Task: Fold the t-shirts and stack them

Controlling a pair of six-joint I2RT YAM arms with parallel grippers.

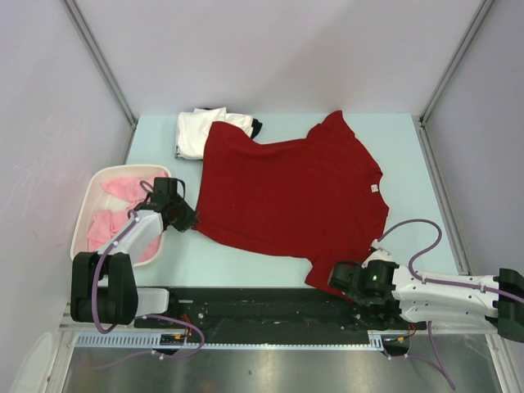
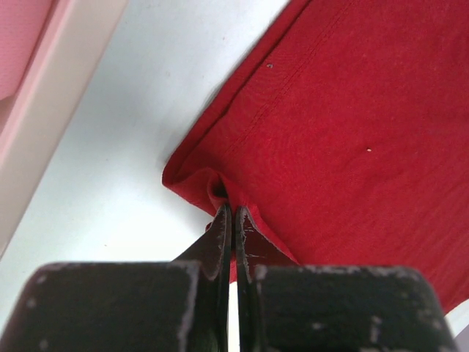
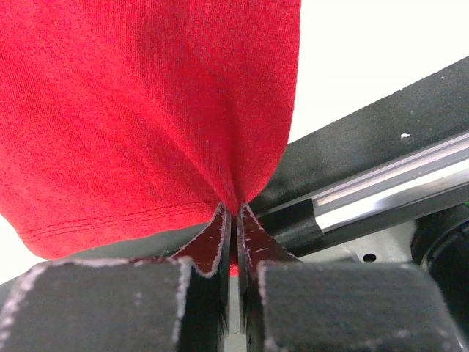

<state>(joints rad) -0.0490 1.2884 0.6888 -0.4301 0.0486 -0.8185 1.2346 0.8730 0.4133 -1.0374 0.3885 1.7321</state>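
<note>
A dark red t-shirt lies spread flat across the middle of the table, neck toward the right. My left gripper is shut on its near-left hem corner, where the cloth bunches into the closed left gripper. My right gripper is shut on the near sleeve at the table's front edge. There the fabric is drawn to a point in the shut right gripper. A folded white t-shirt lies at the back left on a black one. The red shirt's far-left hem corner overlaps the white one.
A white plastic basket stands at the left edge, holding pink t-shirts; its wall shows close to my left gripper. The black base rail runs just under the right gripper. Grey walls and metal posts enclose the table.
</note>
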